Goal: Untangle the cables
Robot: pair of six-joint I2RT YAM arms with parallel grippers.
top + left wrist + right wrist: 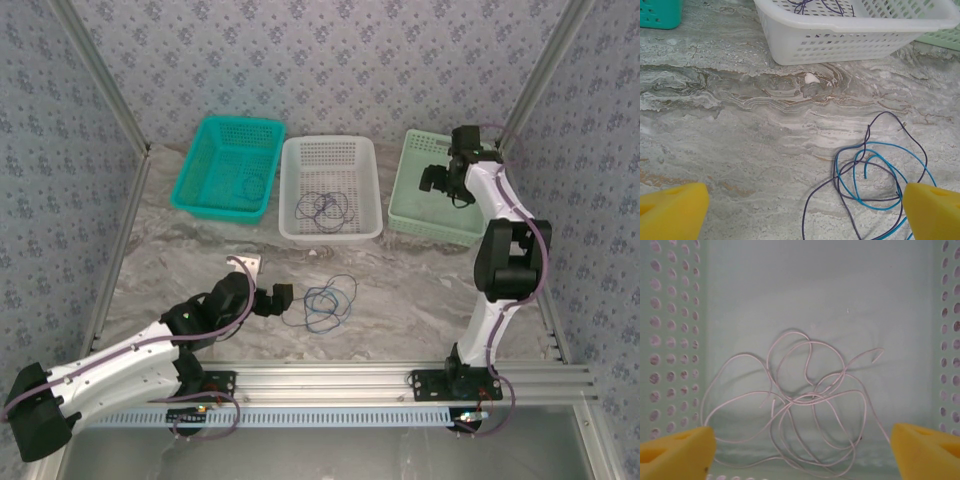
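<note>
A loose tangle of blue and dark purple cables (328, 300) lies on the marbled table (410, 300) at lower centre of the top view; in the left wrist view the same tangle (867, 162) sits at lower right. The left gripper (275, 300) is just left of it, low over the table, its yellow fingers (675, 212) spread wide with nothing between them, the right fingertip at the tangle's edge. More dark cables (325, 208) lie in the white basket (330, 236), and one thin loop (252, 185) in the teal basket (220, 210). At upper right, the right gripper (800, 455) hangs over the pale green basket (670, 340), jaws wide apart and holding nothing; a pink cable (805, 399) lies coiled on the floor below.
</note>
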